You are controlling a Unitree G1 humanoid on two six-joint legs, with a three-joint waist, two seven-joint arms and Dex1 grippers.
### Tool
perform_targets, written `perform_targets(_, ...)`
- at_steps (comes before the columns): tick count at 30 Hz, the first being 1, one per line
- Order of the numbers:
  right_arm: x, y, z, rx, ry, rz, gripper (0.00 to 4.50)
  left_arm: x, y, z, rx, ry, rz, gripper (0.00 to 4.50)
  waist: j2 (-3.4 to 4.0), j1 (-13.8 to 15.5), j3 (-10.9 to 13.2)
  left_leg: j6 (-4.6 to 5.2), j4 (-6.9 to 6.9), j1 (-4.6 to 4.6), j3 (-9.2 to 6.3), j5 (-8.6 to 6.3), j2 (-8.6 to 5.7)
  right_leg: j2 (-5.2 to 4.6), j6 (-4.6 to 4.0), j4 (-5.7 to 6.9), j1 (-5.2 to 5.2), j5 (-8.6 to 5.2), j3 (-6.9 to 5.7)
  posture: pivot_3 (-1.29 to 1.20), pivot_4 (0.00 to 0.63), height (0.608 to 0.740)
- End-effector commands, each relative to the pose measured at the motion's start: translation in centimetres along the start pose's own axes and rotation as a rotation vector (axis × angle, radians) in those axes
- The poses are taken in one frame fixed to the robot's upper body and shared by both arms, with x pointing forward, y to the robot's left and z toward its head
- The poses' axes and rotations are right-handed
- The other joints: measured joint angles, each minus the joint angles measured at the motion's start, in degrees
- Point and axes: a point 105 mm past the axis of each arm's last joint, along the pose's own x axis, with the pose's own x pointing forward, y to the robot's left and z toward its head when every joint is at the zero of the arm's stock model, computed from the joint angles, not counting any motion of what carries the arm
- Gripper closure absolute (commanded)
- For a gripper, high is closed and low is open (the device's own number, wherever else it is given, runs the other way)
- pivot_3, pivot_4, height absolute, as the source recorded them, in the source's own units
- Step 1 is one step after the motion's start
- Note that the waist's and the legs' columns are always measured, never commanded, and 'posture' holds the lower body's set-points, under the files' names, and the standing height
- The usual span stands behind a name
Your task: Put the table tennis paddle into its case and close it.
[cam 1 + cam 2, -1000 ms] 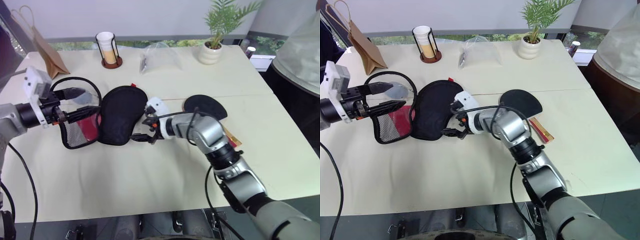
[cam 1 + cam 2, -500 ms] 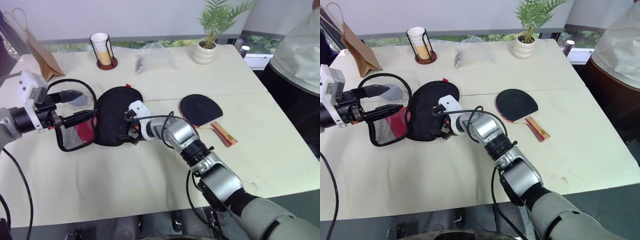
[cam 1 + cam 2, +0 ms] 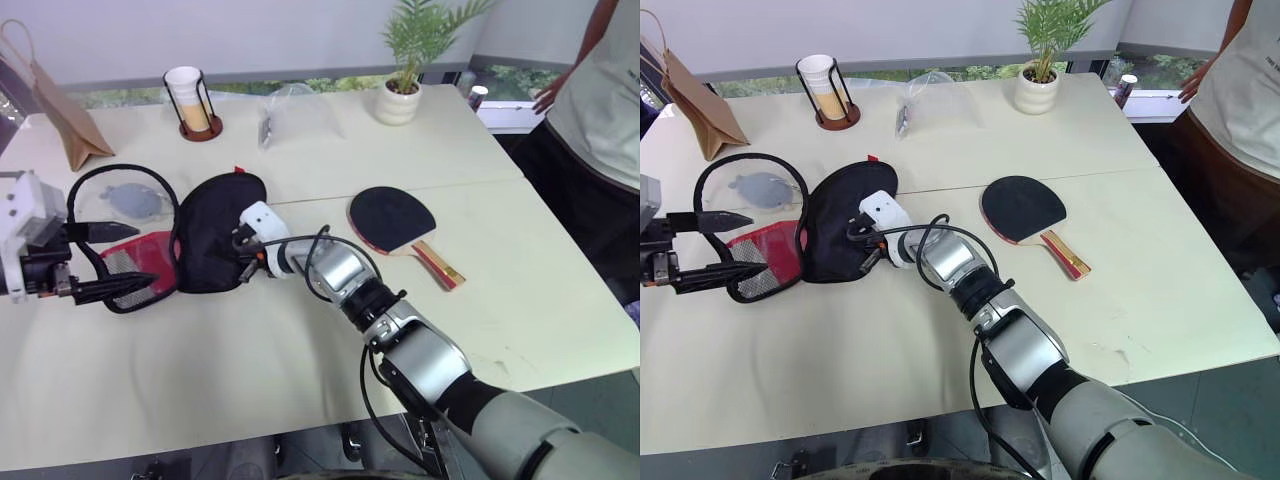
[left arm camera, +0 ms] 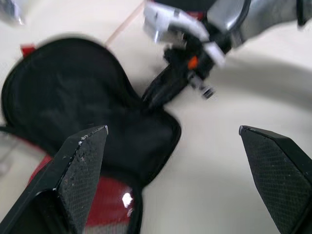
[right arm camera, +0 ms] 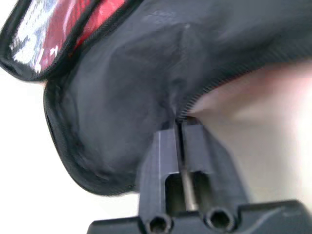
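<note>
head pair overlooking table (image 3: 300,400), wrist cameras close on case (image 5: 112,122)

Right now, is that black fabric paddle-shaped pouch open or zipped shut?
Open: the black fabric pouch lies spread in two halves, its red mesh side folded out flat, while the black-faced paddle lies apart, outside it.

The right arm reaches in from the lower right of the head view, up and left toward the middle of the frame, elbow bent and forearm lying low. Its right gripper (image 5: 181,127) has both black fingers pressed flat together, pinching the zipped edge of the case (image 3: 215,240). At the left edge of the frame the left arm comes in nearly level, wrist turned inward toward the centre. The left gripper (image 3: 132,258) has its two fingers spread wide, one above the other, holding nothing and hanging just beside the fabric.
</note>
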Motion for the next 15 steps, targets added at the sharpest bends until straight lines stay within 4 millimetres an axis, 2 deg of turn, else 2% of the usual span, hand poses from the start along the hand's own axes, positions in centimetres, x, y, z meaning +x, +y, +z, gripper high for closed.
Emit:
perform_targets(1,-0.4,-0.7,-1.7,0.039,0.051,-0.007,4.49,-0.6,0.6,1.3,0.072,-0.010,0.026,0.00,0.01,0.17,0.00,0.00,0.00,-0.01,0.00,0.00,0.00,-0.01,0.00,0.00,0.01,0.00,0.00,0.00,0.150,0.740)
perform_targets(4,-2.1,-1.9,-2.1,0.056,0.052,-0.022,4.49,-0.2,0.7,1.3,0.078,-0.018,0.018,0.00,0.01,0.68,0.01,-0.01,0.02,-0.01,0.02,0.01,-0.03,-0.08,-0.03,-0.02,0.05,-0.02,0.00,0.00,0.150,0.740)
perform_targets(8,-5.7,-3.8,-3.2,0.031,0.076,-0.021,4.49,0.8,0.5,1.2,0.077,-0.032,-0.007,0.00,0.00,2.07,0.00,-0.01,0.04,-0.06,0.02,0.01,-0.12,-0.17,-0.03,-0.12,0.11,-0.02,0.01,0.00,0.150,0.740)
perform_targets(15,-10.6,-6.1,-4.7,0.002,0.129,-0.021,4.49,2.0,0.5,1.3,0.083,-0.061,-0.034,0.00,-0.01,3.19,0.00,0.00,0.08,-0.05,0.03,0.01,-0.10,-0.08,-0.07,-0.09,0.08,-0.05,0.00,0.00,0.150,0.740)
